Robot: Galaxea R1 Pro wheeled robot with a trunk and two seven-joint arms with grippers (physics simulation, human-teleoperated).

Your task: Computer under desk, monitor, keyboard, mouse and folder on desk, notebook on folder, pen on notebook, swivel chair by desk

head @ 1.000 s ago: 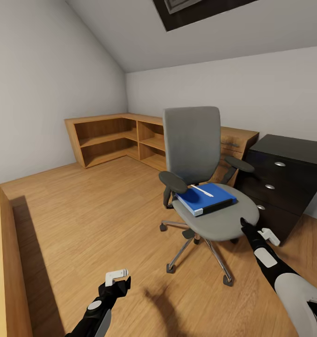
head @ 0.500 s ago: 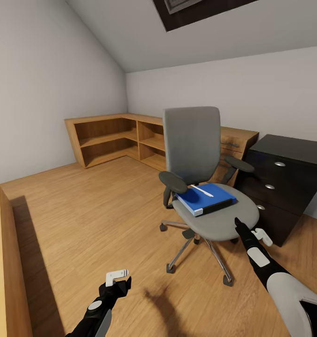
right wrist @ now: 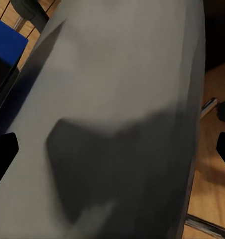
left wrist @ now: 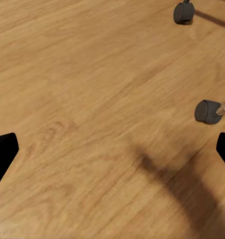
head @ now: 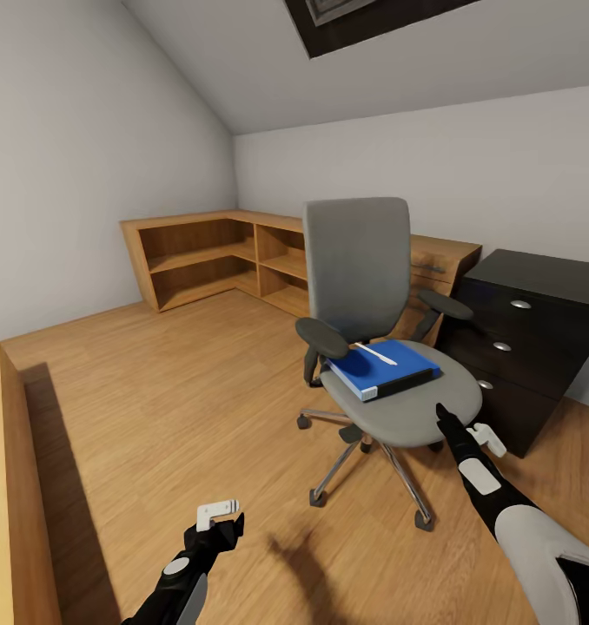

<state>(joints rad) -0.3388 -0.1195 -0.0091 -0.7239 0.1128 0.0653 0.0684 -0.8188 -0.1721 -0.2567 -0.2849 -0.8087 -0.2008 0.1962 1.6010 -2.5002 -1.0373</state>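
**R end effector at chair seat edge, folder on seat**

Head view: swivel chair (head: pixel 377 347) stands on wood floor (head: pixel 155 408) just beside the black drawer unit (head: pixel 525 343) of the counter. Blue folder (head: pixel 383 368) lies flat on seat w/ a white pen (head: pixel 375 353) on top. Right end effector (head: pixel 451 424) at seat's front edge; left end effector (head: pixel 218 514) low over floor, well apart from chair.

L wrist view: bare floor, two chair castors (left wrist: pixel 208 110); fingers wide apart.

R wrist view: grey seat close up, folder corner (right wrist: pixel 7 42); fingers apart, holding nothing.
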